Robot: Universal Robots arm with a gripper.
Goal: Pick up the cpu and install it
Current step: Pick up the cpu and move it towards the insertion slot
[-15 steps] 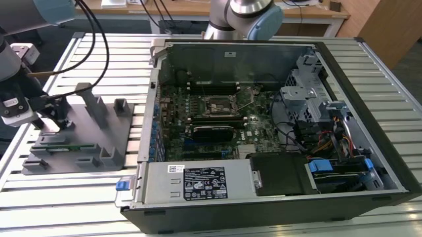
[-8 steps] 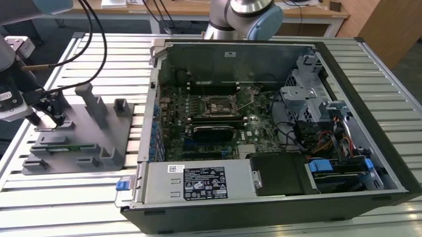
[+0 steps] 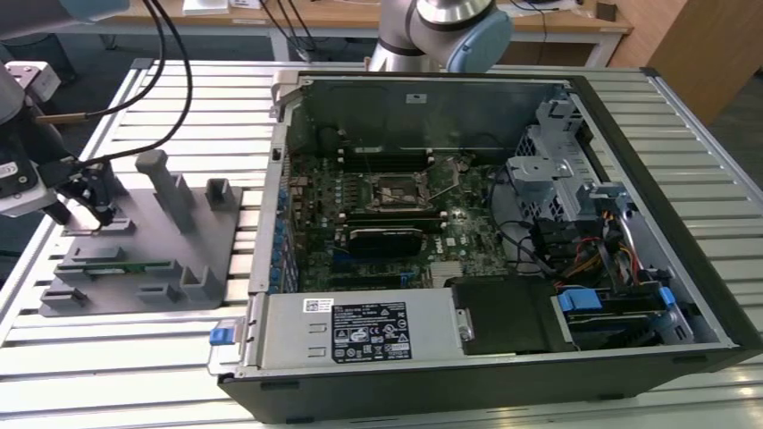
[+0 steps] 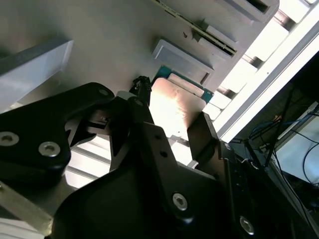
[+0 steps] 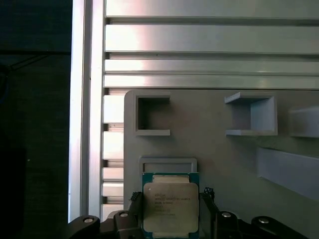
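Note:
The cpu [image 5: 170, 208], a small square chip with a silvery top and a green rim, is held in my gripper just above the grey fixture plate [image 5: 209, 144]. My gripper [image 5: 170, 196] straddles it, one black finger [image 5: 135, 198] pressed against each of two opposite edges. In the second wrist view the cpu [image 4: 175, 107] shines between the same fingers [image 4: 201, 133] of the gripper [image 4: 172, 114]. In the exterior view the gripper [image 3: 84, 210] hangs low over the plate [image 3: 143, 255] at the exterior view's left, well apart from the motherboard socket [image 3: 394, 189] in the open computer case [image 3: 667, 179].
Raised grey blocks [image 3: 161, 179] and a green memory stick [image 3: 113, 266] stand on the fixture plate near the gripper. The case stands to the right of the plate in the exterior view. Cables [image 3: 155, 98] trail over the slatted table [image 3: 179, 357].

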